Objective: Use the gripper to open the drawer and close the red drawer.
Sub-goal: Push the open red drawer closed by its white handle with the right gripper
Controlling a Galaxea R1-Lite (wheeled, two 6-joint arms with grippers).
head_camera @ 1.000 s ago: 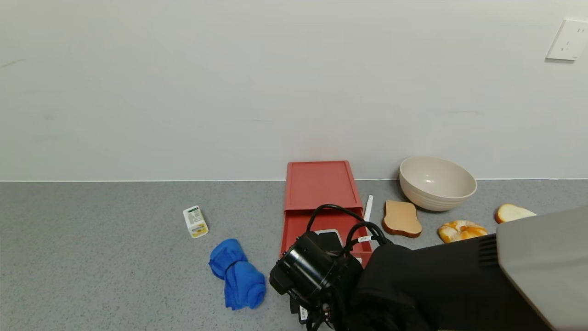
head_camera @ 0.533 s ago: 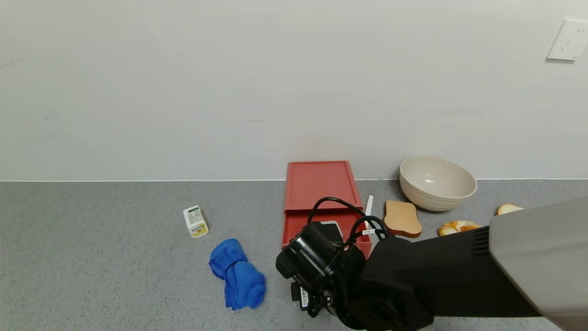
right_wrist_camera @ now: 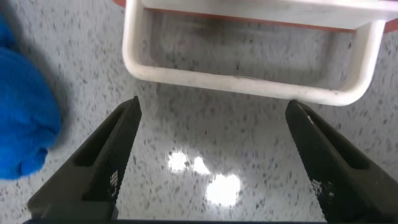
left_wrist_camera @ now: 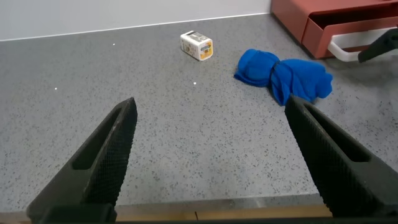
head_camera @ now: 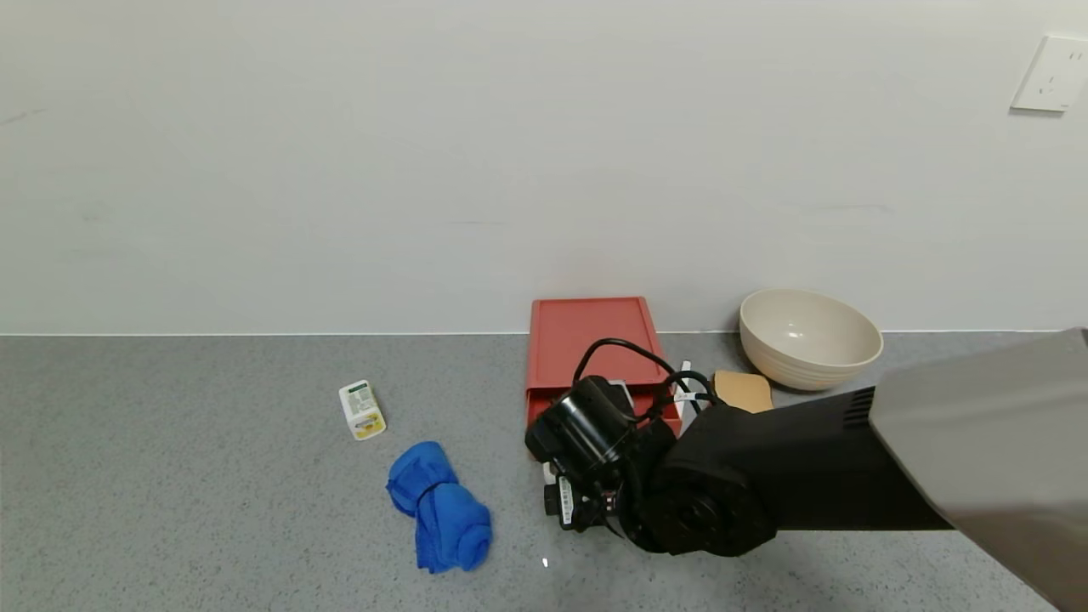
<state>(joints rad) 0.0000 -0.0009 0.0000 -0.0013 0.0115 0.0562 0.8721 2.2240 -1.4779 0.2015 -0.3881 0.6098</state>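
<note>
One grey speckled counter (head_camera: 212, 476) meets a plain white wall (head_camera: 425, 170) that carries a socket plate (head_camera: 1052, 74). We see the red drawer (head_camera: 586, 348) at the wall, its long axis running away from us, its white handle (right_wrist_camera: 249, 81) facing us and the tray slightly out. Our right gripper (right_wrist_camera: 214, 168) is spread wide against the handle, holding nothing. Our left gripper (left_wrist_camera: 217, 162) hangs open, well apart.

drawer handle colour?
White. The drawer handle shows best in the right wrist view, against the open right gripper.
</note>
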